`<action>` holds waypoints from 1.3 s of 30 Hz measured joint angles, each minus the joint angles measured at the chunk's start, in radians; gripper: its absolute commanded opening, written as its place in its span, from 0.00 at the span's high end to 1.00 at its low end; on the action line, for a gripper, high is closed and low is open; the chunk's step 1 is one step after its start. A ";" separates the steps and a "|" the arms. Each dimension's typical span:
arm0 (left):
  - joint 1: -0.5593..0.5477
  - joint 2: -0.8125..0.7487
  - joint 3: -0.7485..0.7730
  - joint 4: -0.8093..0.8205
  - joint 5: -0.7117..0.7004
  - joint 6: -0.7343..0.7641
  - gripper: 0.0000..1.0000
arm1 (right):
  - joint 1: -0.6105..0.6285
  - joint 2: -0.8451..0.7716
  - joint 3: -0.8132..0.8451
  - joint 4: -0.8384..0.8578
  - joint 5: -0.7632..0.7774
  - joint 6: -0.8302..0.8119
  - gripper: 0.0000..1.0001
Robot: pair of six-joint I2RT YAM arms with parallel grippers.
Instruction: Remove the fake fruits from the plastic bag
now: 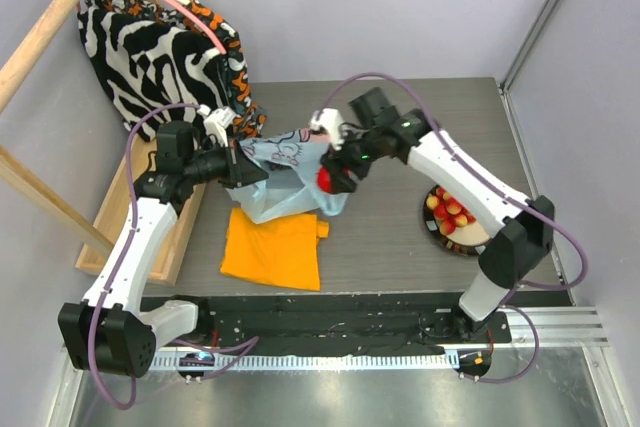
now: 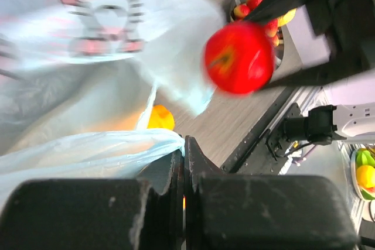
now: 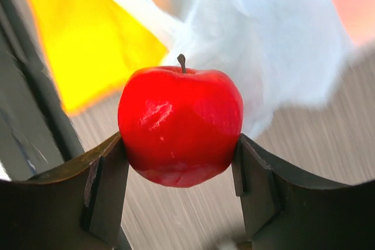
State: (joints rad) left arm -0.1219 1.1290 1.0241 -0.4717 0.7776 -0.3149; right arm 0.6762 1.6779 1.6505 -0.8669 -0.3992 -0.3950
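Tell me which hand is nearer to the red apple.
Right. The right hand is shut on the red apple; the left hand is apart from it, shut on the plastic bag.

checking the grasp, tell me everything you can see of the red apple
The glossy red plastic apple is round and smooth, with a short brown stem and pale shiny patches on its skin. It is pinched at its lower sides between the two dark fingers of the right pincer, stem pointing away from the pincer. Nothing else seems to touch it. It is held above the grey wood-grain table, outside the translucent pale blue plastic bag behind it.
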 measured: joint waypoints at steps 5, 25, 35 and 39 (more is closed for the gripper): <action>0.000 -0.001 0.000 0.022 -0.001 -0.001 1.00 | -0.292 -0.141 -0.064 -0.217 0.047 -0.242 0.80; 0.011 -0.013 -0.018 0.042 0.001 -0.013 1.00 | -1.136 -0.213 -0.530 -0.383 0.263 -0.855 0.76; 0.011 -0.011 -0.027 0.048 0.005 -0.023 1.00 | -1.136 -0.086 -0.511 -0.245 0.254 -0.736 0.63; 0.011 -0.004 -0.027 0.050 0.008 -0.023 1.00 | -1.136 -0.080 -0.509 -0.237 0.256 -0.703 0.20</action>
State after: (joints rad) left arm -0.1104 1.1252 0.9974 -0.4221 0.7860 -0.3378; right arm -0.4599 1.5974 1.1412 -1.1042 -0.1436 -1.0977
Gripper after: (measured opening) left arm 0.014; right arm 0.687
